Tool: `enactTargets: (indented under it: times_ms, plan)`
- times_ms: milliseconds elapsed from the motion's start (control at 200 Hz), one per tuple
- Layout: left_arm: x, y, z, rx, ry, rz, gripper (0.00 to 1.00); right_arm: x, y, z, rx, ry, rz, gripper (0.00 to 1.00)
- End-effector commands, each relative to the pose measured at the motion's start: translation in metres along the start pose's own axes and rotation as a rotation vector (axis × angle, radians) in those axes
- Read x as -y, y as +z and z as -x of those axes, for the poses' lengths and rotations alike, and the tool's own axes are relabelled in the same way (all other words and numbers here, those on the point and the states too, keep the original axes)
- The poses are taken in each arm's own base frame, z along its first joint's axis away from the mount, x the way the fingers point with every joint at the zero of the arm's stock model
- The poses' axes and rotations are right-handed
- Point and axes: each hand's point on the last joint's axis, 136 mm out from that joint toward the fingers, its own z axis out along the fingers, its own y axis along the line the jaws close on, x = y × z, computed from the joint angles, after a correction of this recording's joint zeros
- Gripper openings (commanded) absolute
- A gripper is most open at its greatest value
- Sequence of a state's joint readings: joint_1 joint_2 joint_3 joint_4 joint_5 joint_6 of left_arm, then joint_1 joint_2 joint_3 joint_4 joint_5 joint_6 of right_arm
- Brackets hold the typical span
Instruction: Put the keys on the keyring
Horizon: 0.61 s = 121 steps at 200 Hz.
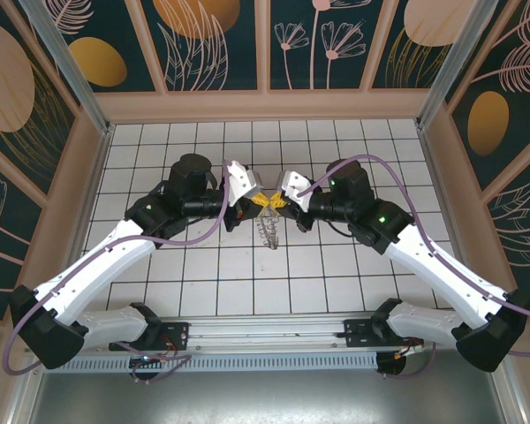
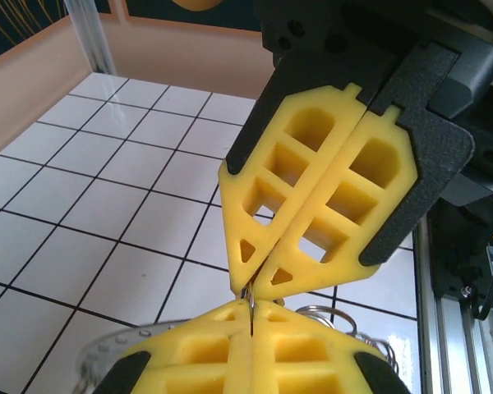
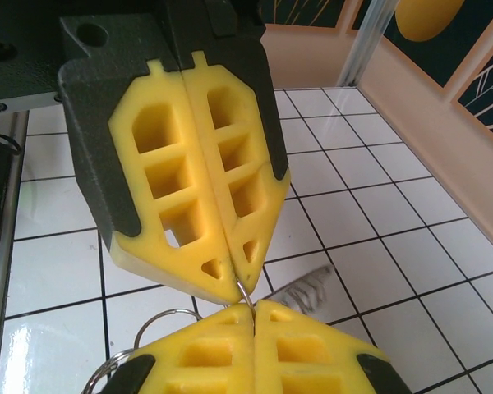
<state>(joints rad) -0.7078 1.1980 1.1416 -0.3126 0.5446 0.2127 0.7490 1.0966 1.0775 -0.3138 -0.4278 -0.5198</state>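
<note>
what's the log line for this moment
left gripper shut on wire loop | right gripper same loop | tip to tip | keyring at tips

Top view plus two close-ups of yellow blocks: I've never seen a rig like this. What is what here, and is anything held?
Two robot arms stand at the near edge of a white tiled table. The top view looks down from behind them; each close-up comes from a camera on one wrist. The yellow blocks are fingers: left fingers and right fingers, each at the bottom of its own wrist view. Both pairs are shut, tip to tip, pinching the keyring, whose wire loops hang beneath.
</note>
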Motion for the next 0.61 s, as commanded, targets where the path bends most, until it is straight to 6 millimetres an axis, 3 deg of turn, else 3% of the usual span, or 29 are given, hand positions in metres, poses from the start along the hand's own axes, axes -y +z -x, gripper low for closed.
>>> enactTargets:
  times_ms: [0,140,340,601]
  plan:
    - [0.006,-0.002,0.016,0.072,0.027,-0.029,0.0,0.0,-0.007,0.021,0.054,-0.044,-0.011,0.0]
    - [0.017,-0.013,0.038,0.186,0.044,-0.065,0.0,-0.002,-0.009,0.019,0.06,-0.033,-0.01,0.0]
    - [0.035,-0.024,0.057,0.311,0.061,-0.148,0.0,-0.008,-0.016,0.02,0.098,-0.007,-0.005,0.18]
    - [0.051,-0.037,0.067,0.394,0.095,-0.216,0.0,-0.006,-0.027,0.02,0.127,0.027,-0.029,0.14]
